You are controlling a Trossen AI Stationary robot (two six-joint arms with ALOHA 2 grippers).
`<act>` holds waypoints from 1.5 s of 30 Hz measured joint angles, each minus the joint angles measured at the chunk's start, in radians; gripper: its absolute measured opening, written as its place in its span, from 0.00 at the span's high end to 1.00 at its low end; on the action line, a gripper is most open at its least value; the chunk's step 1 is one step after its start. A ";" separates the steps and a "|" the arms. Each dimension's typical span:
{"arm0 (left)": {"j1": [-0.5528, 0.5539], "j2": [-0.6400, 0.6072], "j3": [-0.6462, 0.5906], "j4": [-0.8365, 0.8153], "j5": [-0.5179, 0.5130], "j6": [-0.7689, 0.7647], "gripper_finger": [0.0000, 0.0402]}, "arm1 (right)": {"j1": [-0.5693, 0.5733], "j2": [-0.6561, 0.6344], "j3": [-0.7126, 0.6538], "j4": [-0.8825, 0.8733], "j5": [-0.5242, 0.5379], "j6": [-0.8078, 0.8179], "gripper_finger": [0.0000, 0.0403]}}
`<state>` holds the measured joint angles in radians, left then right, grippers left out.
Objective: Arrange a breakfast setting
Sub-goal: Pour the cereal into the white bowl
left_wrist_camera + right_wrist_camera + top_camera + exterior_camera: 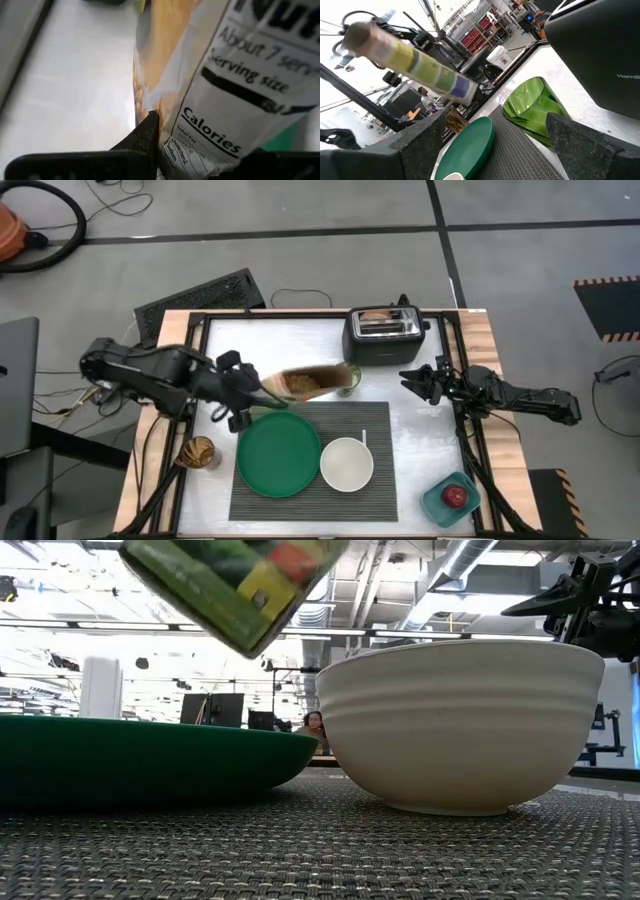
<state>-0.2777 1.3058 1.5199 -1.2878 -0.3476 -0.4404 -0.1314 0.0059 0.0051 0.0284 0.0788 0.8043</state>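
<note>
Grey floor surrounds your white-topped table (300, 345) in the high view; the dark ribbed placemat (385, 495) lies at the near centre, carrying the round green plate (279, 454) on its left and the white bowl (347, 463) just beside it, with the spoon (364, 437) close behind the bowl. You have the left gripper (262, 393) clamped narrow on a cereal box (315, 381), held tilted above the table behind the plate. The right gripper (412, 381) hovers near the black toaster (384, 330), jaws spread wide and empty. The red apple (456, 495) sits in the teal container (440, 508) at the near right corner; a brown glass (198, 451) rests left of the mat. Low view: the box (235, 580) hangs above the plate (150, 755), the bowl (460, 725) beside. Left wrist view: fingers (145, 135) pinch the box (225, 90). Right wrist view: you see a green glass (532, 107) standing upright next to the toaster (600, 55).
</note>
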 joint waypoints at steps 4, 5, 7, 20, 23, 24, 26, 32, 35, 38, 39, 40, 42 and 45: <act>-0.037 0.147 0.152 -0.156 -0.034 0.123 0.81 | 0.000 0.000 0.000 0.000 0.000 0.000 0.07; -0.046 0.181 0.185 -0.195 -0.030 0.149 0.81 | 0.000 0.000 0.000 0.000 0.000 0.000 0.07; -0.063 0.245 0.243 -0.257 -0.028 0.190 0.81 | 0.000 0.000 0.000 0.000 0.000 0.000 0.07; -0.177 0.432 0.387 -0.281 -0.092 0.389 0.81 | 0.000 0.000 0.000 -0.001 0.000 0.000 0.07; -0.186 0.432 0.388 -0.283 -0.173 0.412 0.81 | 0.000 0.000 0.000 -0.002 0.000 0.000 0.07; -0.186 0.432 0.388 -0.283 -0.192 0.420 0.81 | 0.000 0.000 0.000 -0.002 0.000 0.000 0.07; -0.185 0.432 0.388 -0.283 -0.231 0.440 0.81 | 0.000 0.000 0.000 -0.002 0.000 0.000 0.07; -0.177 0.442 0.388 -0.284 -0.265 0.534 0.81 | 0.000 0.000 0.000 -0.002 -0.001 0.000 0.07; -0.176 0.451 0.388 -0.283 -0.258 0.561 0.81 | 0.000 0.000 0.000 -0.002 -0.001 0.001 0.07; -0.168 0.464 0.387 -0.282 -0.274 0.579 0.81 | 0.000 0.000 0.000 -0.002 -0.001 0.001 0.07; -0.165 0.465 0.377 -0.277 -0.276 0.585 0.81 | 0.000 0.000 0.000 -0.002 -0.001 0.001 0.07; -0.161 0.465 0.367 -0.278 -0.288 0.595 0.81 | 0.000 0.000 0.000 -0.002 -0.001 0.001 0.07; -0.151 0.464 0.344 -0.288 -0.318 0.614 0.81 | 0.000 0.000 0.000 -0.002 -0.001 0.001 0.07; -0.142 0.465 0.337 -0.281 -0.338 0.638 0.81 | 0.000 0.000 0.000 -0.002 -0.001 0.001 0.07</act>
<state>-0.4194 1.7706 1.8568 -1.5686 -0.6855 0.1974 -0.1314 0.0060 0.0053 0.0269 0.0776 0.8052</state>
